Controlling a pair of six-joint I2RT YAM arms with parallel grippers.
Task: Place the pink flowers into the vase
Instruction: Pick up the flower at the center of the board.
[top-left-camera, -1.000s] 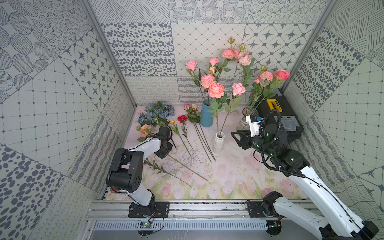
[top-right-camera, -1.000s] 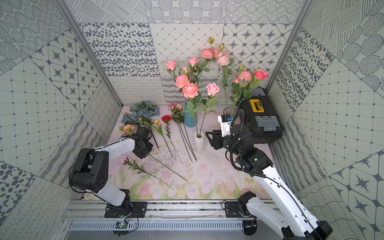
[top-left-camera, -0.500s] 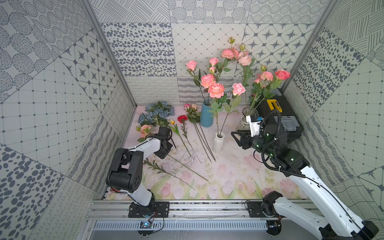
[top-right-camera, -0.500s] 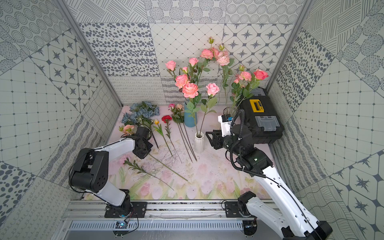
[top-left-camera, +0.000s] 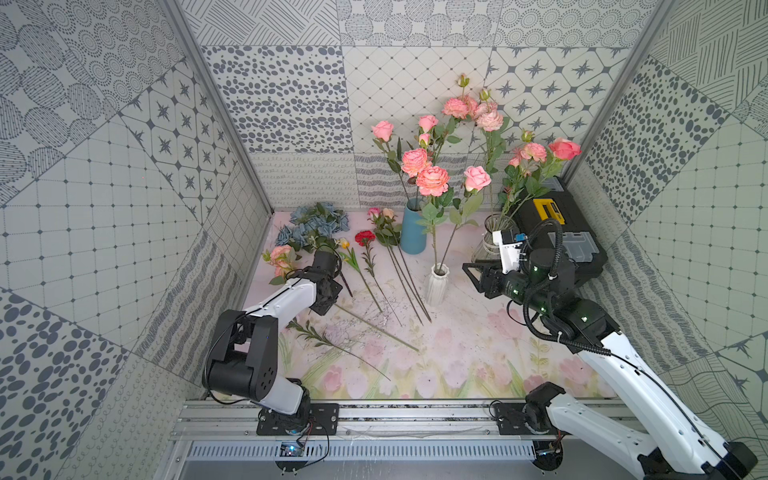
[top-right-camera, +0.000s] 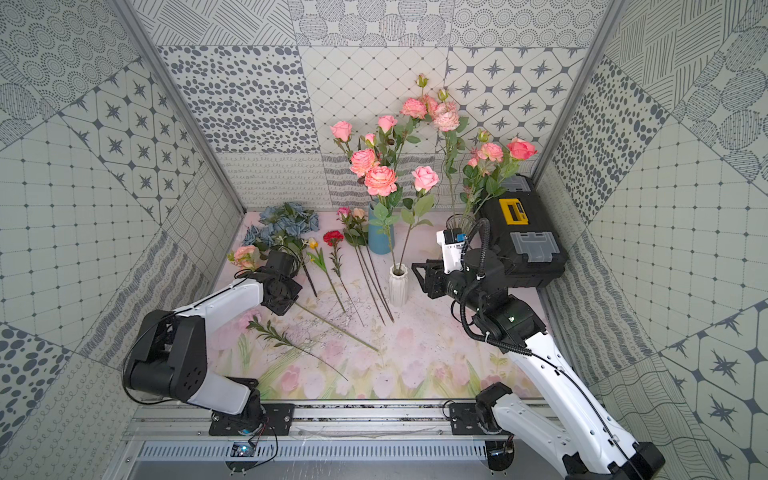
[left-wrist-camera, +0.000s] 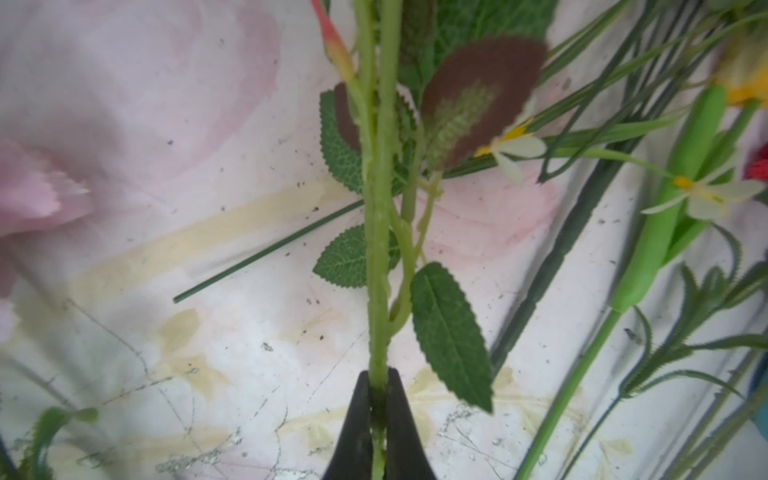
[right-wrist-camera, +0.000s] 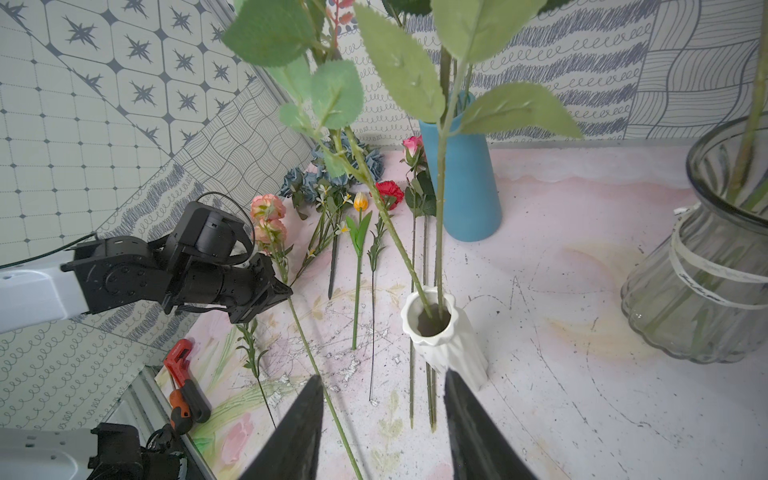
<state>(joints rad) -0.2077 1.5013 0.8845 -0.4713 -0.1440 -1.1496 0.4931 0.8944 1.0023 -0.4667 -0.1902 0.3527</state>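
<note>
The pick-up step was judged to be in hand. The left gripper (left-wrist-camera: 378, 384) was found clamped tight on the pale green stem (left-wrist-camera: 377, 249) of a salmon-pink flower (top-left-camera: 281, 254). That flower lay flat on the floral mat (top-left-camera: 457, 353) at the far left, its head close to the left wall. Most of the other pink flowers (top-left-camera: 432, 180) were seen standing in three vessels at the far side: a blue vase (top-left-camera: 412, 232), a white ribbed vase (top-left-camera: 436, 286) and a glass vase (top-left-camera: 490, 243). A small pink rose (top-left-camera: 376, 212) lay on the mat beside the blue one. The right gripper (right-wrist-camera: 383, 376) was held partly open and empty, just right of the white ribbed vase.

A lift was judged to be called for next, with the long stem raised clear, turned upright and carried right to a vase mouth. Which vase was meant could not be told.

Room was tight at the pick. Blue hydrangeas (top-left-camera: 316, 224), a yellow tulip (right-wrist-camera: 360, 201) and a red carnation (top-left-camera: 365, 237) lay just beside it, and loose stems crossed the mat. Open mat was left at the near centre. Leaves overhung the white ribbed vase, and a black toolbox (top-left-camera: 557, 232) closed off the far right.
</note>
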